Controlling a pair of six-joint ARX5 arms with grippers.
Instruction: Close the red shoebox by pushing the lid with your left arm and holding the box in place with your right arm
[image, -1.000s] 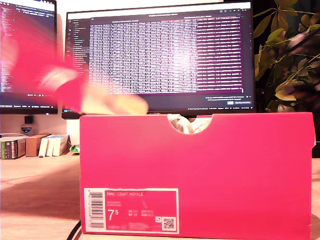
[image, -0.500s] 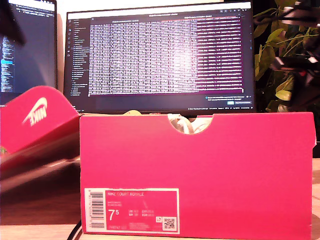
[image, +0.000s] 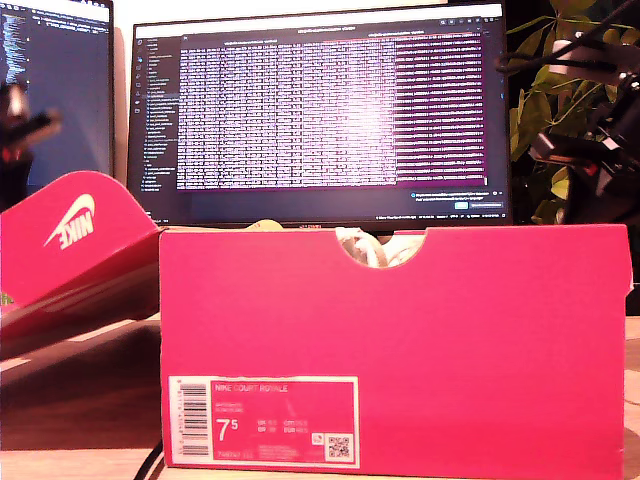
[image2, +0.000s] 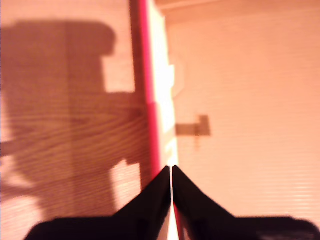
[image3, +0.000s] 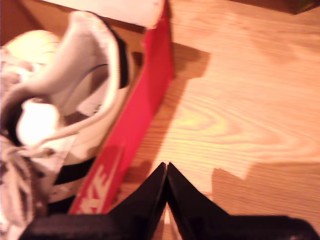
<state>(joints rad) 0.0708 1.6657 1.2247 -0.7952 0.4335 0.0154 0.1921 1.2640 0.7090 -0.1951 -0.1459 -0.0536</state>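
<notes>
Wooden desk (image: 60, 345), glowing monitors (image: 320, 110) behind

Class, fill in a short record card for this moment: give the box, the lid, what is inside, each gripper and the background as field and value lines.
box: red shoebox, open, on wooden table
lid: red lid folded out at the exterior view's left
contents: white shoe
first gripper: my first gripper, jaws shut, over lid edge
second gripper: my second gripper, jaws shut, beside box wall
background: monitor, plant

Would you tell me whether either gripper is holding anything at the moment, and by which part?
Nothing is held. My first gripper is shut over the open red cardboard lid's edge; my second gripper is shut beside the red shoebox wall.
</notes>
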